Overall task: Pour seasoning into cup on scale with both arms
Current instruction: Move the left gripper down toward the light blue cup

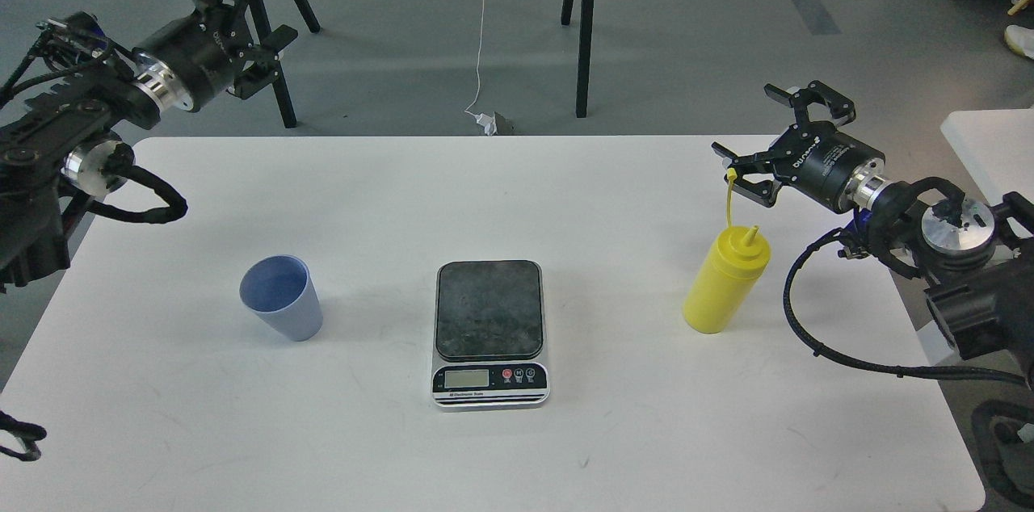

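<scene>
The light-blue cup stands upright on the white table, left of the scale, whose dark plate is bare. To the scale's right stands the yellow seasoning bottle. Its cap sticks up on a thin tether. My right gripper hovers open just above and behind the bottle, its lower finger right beside the cap; I cannot tell whether they touch. My left gripper is open and raised beyond the table's far left corner, well away from the cup.
Black trestle legs and a white cable are on the floor behind the table. A second white surface lies at the right edge. Black cable loops hang from both arms over the table's sides.
</scene>
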Controlling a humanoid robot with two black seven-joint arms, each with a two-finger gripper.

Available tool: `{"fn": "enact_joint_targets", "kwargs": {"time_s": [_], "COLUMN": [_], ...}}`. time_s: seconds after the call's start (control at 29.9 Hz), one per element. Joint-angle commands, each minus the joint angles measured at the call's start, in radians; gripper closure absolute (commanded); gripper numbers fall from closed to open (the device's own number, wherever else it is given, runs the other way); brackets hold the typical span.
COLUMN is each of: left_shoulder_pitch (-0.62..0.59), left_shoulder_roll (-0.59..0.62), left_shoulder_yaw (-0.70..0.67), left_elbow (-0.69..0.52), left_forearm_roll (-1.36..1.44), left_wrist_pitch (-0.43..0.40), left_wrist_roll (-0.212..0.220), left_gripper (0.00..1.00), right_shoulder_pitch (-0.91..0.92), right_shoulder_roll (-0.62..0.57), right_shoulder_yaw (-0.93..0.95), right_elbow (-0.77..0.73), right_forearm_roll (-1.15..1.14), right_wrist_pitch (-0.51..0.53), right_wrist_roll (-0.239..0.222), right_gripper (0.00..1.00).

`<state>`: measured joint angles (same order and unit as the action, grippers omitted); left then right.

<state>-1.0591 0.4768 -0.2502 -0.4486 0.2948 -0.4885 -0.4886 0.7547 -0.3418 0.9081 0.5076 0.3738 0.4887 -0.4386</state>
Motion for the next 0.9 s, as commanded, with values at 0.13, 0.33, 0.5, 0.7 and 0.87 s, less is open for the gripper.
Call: {"fn": "enact_joint_targets", "kwargs": {"time_s": [0.13,0.33,0.5,0.7,0.87], "left_shoulder_pitch": [0.011,0.014,0.015,-0.096,-0.104], "left_shoulder_roll": [0.002,0.000,0.014,0.103,0.226], "left_shoulder_yaw": [-0.064,-0.061,0.000,0.019,0.020], "left_elbow": [0.004,0.016,0.028,-0.010,-0.229], "left_forearm_roll": [0.009,0.014,0.177,0.796,1.313], "left_wrist_pitch": [0.000,0.000,0.000,0.000,0.000], "left_wrist_roll": [0.000,0.000,0.000,0.000,0.000], "left_gripper": [0.00,0.00,0.00,0.00,0.00], "right_shoulder_pitch": [-0.002,-0.003,-0.003,-0.006,-0.009], "right_shoulder_roll": [0.010,0.012,0.012,0.010,0.004], "right_shoulder_yaw": [0.000,0.002,0.005,0.012,0.012], "right_elbow": [-0.012,-0.014,-0.012,-0.011,-0.012], "right_forearm_roll": [-0.001,-0.001,0.001,0.001,0.001], "right_wrist_pitch": [0.000,0.000,0.000,0.000,0.000], "right_wrist_roll": [0.000,0.000,0.000,0.000,0.000], "right_gripper": [0.01,0.01,0.01,0.01,0.01]}}
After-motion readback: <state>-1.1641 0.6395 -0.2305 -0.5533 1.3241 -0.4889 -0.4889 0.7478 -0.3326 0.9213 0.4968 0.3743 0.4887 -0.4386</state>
